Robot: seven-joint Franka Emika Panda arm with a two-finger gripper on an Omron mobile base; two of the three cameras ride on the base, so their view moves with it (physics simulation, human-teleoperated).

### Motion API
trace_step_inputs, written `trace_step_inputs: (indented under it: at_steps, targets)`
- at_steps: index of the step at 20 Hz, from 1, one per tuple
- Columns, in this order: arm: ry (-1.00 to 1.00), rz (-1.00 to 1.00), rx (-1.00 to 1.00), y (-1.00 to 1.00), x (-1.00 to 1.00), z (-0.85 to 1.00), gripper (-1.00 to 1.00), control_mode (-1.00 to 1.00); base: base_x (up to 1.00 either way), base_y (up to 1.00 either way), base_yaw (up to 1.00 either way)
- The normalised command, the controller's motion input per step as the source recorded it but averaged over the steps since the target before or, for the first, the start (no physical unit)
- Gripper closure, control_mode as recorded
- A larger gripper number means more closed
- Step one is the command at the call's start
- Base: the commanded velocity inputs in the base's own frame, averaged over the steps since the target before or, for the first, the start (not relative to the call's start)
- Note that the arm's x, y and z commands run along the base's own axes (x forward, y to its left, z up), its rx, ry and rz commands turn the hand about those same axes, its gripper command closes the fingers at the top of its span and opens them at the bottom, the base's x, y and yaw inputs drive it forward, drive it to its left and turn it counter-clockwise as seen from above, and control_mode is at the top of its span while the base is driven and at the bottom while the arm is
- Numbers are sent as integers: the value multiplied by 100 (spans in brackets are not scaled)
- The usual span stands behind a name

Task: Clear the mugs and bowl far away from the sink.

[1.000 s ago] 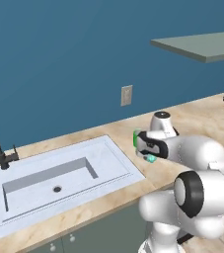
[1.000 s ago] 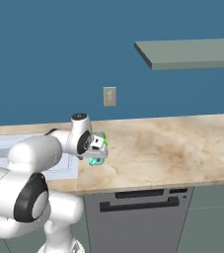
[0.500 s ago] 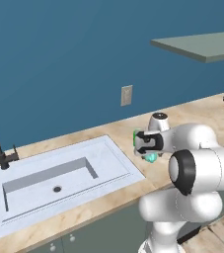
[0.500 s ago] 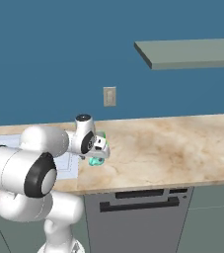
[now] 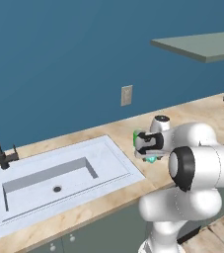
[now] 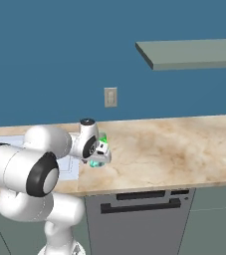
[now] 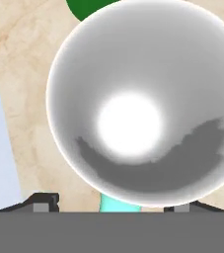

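Two mugs stood on the counter [image 6: 174,144] just right of the sink [image 5: 59,173], teal mug [image 7: 119,203] and green mug [image 7: 86,7]. My gripper [image 7: 116,205] straddled the teal mug; I could not tell if it gripped.

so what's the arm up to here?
The gripper is down at the counter just right of the sink, working on the mugs. The hand view looks straight into a pale cup interior with the teal mug's edge between the fingertips and the green mug just beyond. The jaws straddle the teal mug; a firm grip isn't clear yet. It hasn't been lifted.
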Motion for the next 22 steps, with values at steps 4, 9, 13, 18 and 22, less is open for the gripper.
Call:
trace_step_inputs:
  at_steps: [4, 9, 13, 18, 22]
  targets:
    - [0, 0, 2, 0, 0, -17, 100, -100, 0, 0, 0]
    - [0, 0, 3, 0, 0, -9, 100, -100, 0, 0, 0]
    - [0, -2, 4, 0, -21, 25, 100, -100, 0, 0, 0]
    - [5, -13, 3, -1, -75, 91, 100, -100, 0, 0, 0]
    - [0, -2, 0, 0, -32, 100, 100, -100, 0, 0, 0]
